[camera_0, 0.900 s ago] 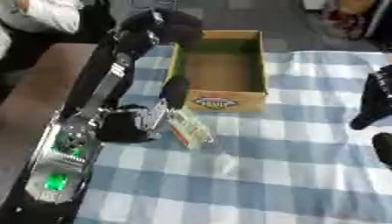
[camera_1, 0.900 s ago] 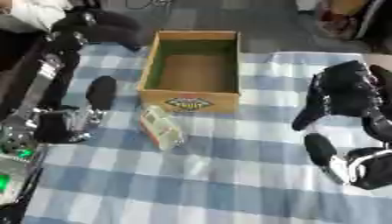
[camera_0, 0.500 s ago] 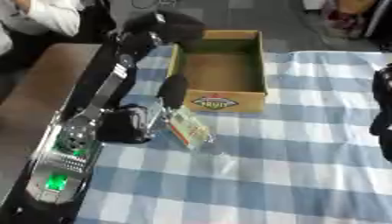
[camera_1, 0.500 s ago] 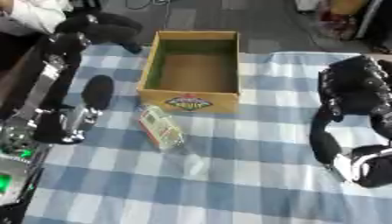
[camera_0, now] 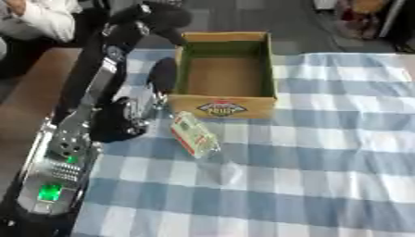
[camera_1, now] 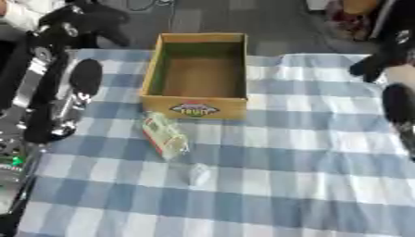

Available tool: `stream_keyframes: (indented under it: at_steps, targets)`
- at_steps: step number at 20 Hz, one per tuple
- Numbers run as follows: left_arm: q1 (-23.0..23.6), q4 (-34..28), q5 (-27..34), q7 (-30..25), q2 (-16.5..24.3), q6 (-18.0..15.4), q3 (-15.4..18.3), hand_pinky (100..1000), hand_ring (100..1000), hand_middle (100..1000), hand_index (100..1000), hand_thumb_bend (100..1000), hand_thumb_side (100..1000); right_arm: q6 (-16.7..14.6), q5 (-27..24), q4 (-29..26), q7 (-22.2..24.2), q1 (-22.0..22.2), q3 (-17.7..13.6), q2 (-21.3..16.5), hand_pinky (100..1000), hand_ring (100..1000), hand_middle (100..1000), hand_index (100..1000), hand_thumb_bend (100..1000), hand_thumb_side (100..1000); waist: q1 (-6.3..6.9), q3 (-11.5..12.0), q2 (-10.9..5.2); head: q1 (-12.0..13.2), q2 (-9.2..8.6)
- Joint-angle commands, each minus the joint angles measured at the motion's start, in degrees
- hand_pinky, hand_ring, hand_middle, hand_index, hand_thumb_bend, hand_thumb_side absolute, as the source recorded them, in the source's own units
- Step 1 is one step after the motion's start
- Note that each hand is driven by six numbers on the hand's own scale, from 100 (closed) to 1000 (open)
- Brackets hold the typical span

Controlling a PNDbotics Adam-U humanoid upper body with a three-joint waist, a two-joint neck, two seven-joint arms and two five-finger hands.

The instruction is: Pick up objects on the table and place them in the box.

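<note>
Blue-and-white checked cloth covers the desk (camera_0: pixel 340 152). An open cardboard box (camera_0: pixel 225 74) stands at its far side, nothing visible inside. Just in front lies a clear bottle (camera_0: pixel 193 134) with a red-marked label, its white cap at the near end. The left robot hand (camera_0: pixel 122 118) hangs in the air, fingers too blurred to judge; the right robot hand (camera_1: pixel 397 102) likewise.
</note>
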Motion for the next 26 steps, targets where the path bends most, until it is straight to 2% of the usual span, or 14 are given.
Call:
stream_keyframes:
  at_steps: [1, 5, 10, 12, 14, 18, 19, 20, 21, 22, 23, 24, 25, 26]
  targets:
    - [-1.4, 0.2, -0.1, -2.7, 6.1, 1.5, 0.6, 717, 587, 757, 842, 455, 944, 4.3, 1.4, -0.9, -5.9, -0.1, -0.8, -0.9, 481, 485, 534, 728, 214, 996, 0.19, -0.2, -1.04, -0.5, 0.82]
    - [-3.1, 3.4, 1.5, -8.6, 14.5, 1.4, -1.5, 736, 603, 766, 843, 428, 977, 6.7, 1.9, -0.9, -10.0, 0.2, -0.3, -1.3, 479, 480, 527, 726, 220, 996, 0.96, -0.4, -1.38, -0.3, 2.02]
    - [-6.3, 7.5, 4.9, -17.2, 23.5, -0.9, -5.0, 743, 624, 767, 839, 419, 997, 7.8, 2.4, -0.9, -10.6, 0.5, 0.6, -2.0, 477, 476, 530, 735, 231, 990, 1.89, -0.6, -2.25, -0.1, 3.2]
    - [-7.8, 8.8, 6.2, -20.6, 25.7, -1.8, -6.2, 742, 631, 768, 842, 425, 986, 8.1, 2.6, -0.9, -10.5, 0.6, 0.8, -2.2, 477, 476, 530, 735, 231, 991, 2.12, -0.6, -2.54, 0.1, 3.46]
    - [-9.6, 10.1, 7.0, -25.2, 28.0, -2.6, -8.0, 714, 639, 767, 851, 372, 922, 8.4, 2.7, -0.9, -10.0, 0.7, 1.1, -2.4, 479, 476, 530, 736, 231, 993, 2.44, -0.9, -2.88, 0.4, 3.75]
    - [-13.1, 12.2, 8.7, -33.7, 30.3, -3.3, -10.7, 709, 654, 777, 860, 421, 860, 8.7, 3.0, -0.9, -8.7, 0.6, 1.6, -2.6, 482, 476, 529, 735, 230, 997, 2.94, -1.1, -3.34, 0.6, 4.15]
    - [-13.8, 12.7, 9.2, -35.5, 30.5, -3.4, -11.2, 720, 669, 789, 868, 473, 832, 8.7, 3.0, -0.9, -8.5, 0.6, 1.7, -2.6, 483, 475, 527, 733, 229, 998, 3.09, -1.2, -3.43, 0.6, 4.26]
    - [-14.6, 13.2, 9.5, -37.3, 30.7, -3.5, -11.8, 720, 669, 789, 868, 473, 832, 8.8, 3.1, -0.9, -8.2, 0.6, 1.8, -2.7, 483, 475, 527, 733, 229, 998, 3.21, -1.2, -3.51, 0.6, 4.36]
    - [-15.3, 13.7, 9.8, -39.2, 30.7, -3.6, -12.4, 746, 698, 812, 887, 581, 793, 8.9, 3.1, -0.9, -7.9, 0.6, 1.9, -2.7, 484, 474, 526, 732, 228, 998, 3.31, -1.3, -3.59, 0.6, 4.43]
    - [-16.0, 14.2, 10.1, -41.0, 30.7, -3.8, -12.8, 740, 692, 807, 884, 550, 804, 8.9, 3.0, -0.9, -7.7, 0.5, 1.9, -2.7, 484, 474, 526, 732, 228, 998, 3.38, -1.3, -3.66, 0.6, 4.47]
    - [-16.7, 14.6, 10.4, -42.7, 30.6, -4.1, -13.3, 795, 734, 839, 920, 836, 710, 8.9, 3.0, -0.9, -7.6, 0.5, 2.0, -2.7, 484, 474, 525, 732, 226, 998, 3.44, -1.4, -3.71, 0.5, 4.49]
    - [-17.5, 15.0, 10.8, -44.6, 30.4, -4.6, -13.8, 800, 736, 838, 920, 860, 707, 8.9, 3.0, -0.9, -7.4, 0.5, 2.1, -2.8, 484, 474, 525, 732, 226, 998, 3.49, -1.5, -3.77, 0.5, 4.51]
    - [-18.2, 15.4, 11.2, -46.3, 30.3, -5.2, -14.1, 818, 748, 857, 953, 990, 711, 8.9, 2.9, -0.9, -7.3, 0.5, 2.1, -2.8, 484, 473, 523, 731, 225, 999, 3.52, -1.5, -3.81, 0.4, 4.54]
    - [-19.1, 15.8, 11.3, -47.5, 30.1, -5.8, -14.5, 835, 758, 866, 959, 1000, 734, 8.9, 2.9, -0.9, -7.1, 0.5, 2.2, -2.8, 484, 472, 523, 731, 223, 998, 3.55, -1.5, -3.84, 0.4, 4.6]
